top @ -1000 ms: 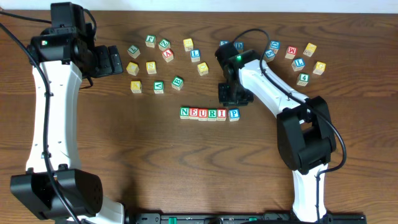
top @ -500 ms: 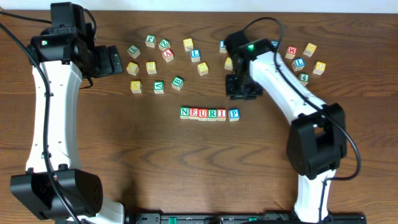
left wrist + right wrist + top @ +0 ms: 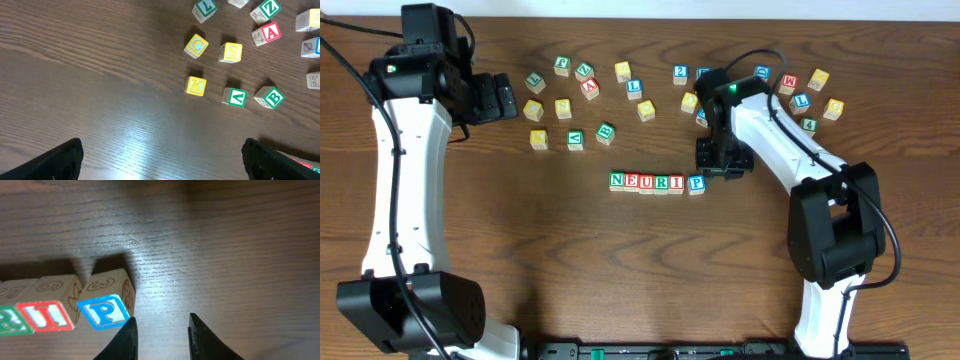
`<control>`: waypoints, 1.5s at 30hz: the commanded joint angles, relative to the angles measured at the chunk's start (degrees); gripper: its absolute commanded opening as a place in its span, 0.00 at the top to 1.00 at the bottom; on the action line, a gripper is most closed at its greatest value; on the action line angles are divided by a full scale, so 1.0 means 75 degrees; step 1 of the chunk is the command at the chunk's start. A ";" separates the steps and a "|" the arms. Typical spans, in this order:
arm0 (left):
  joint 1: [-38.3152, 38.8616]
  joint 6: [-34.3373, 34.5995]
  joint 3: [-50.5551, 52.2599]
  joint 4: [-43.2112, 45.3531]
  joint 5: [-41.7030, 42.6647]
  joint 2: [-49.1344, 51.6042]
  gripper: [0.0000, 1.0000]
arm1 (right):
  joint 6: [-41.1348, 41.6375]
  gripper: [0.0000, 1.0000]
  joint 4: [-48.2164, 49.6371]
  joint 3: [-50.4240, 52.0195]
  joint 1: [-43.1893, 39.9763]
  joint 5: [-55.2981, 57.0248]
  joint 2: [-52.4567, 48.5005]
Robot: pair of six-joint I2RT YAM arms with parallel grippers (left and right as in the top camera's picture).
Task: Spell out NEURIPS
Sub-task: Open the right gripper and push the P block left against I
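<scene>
Vs a second ago: the right gripper (image 3: 722, 165) has shifted right and toward the near edge of the table (image 3: 620, 280). It was over bare wood on the far side of the row, and now sits just off the row's right end, beside the P cube (image 3: 104, 312). The right elbow has swung right with it. That uncovers a 2 cube (image 3: 680, 73) and a yellow cube (image 3: 689, 101) near the far edge, both hidden under the arm before. The NEURIP row (image 3: 657, 182) is unchanged: six cubes, N E U R I P, side by side at mid-table, the first five touching and P slightly apart, no S on the end yet. Loose cubes along the far edge are unmoved, and the left arm hasn't moved.

Right arm pose: it reaches in from the near right corner, forearm angled toward the table centre, wrist pointing down. In the wrist view the fingers stand a little apart with bare wood in the gap and nothing gripped. The left fingertip is just right of the P cube; contact can't be told. The I cube (image 3: 50, 316) is slightly apart from P on its other side.

Left arm pose: it is stretched along the left edge, with the left gripper (image 3: 505, 97) at the far left, jaws spread wide and empty. An S cube (image 3: 230, 52) lies in the loose cluster ahead of it, well apart from the row.
</scene>
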State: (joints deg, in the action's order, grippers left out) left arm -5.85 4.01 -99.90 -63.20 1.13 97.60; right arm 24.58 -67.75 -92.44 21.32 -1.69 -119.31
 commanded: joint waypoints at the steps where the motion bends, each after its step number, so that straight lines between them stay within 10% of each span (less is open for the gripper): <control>1: -0.0032 -0.0102 -0.0076 -0.0029 -0.0070 -0.0082 0.00 | 0.0090 0.72 0.0242 0.0286 0.0006 -0.0254 0.0143; 45: -0.0032 -0.0102 -0.0076 -0.0029 -0.0070 -0.0082 0.00 | 0.0204 0.73 0.1055 0.0915 0.0020 -0.0854 0.0140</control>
State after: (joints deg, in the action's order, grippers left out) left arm -5.85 4.01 -99.90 -63.20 1.13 97.60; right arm 25.23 -60.14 -85.76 21.32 -7.70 -119.31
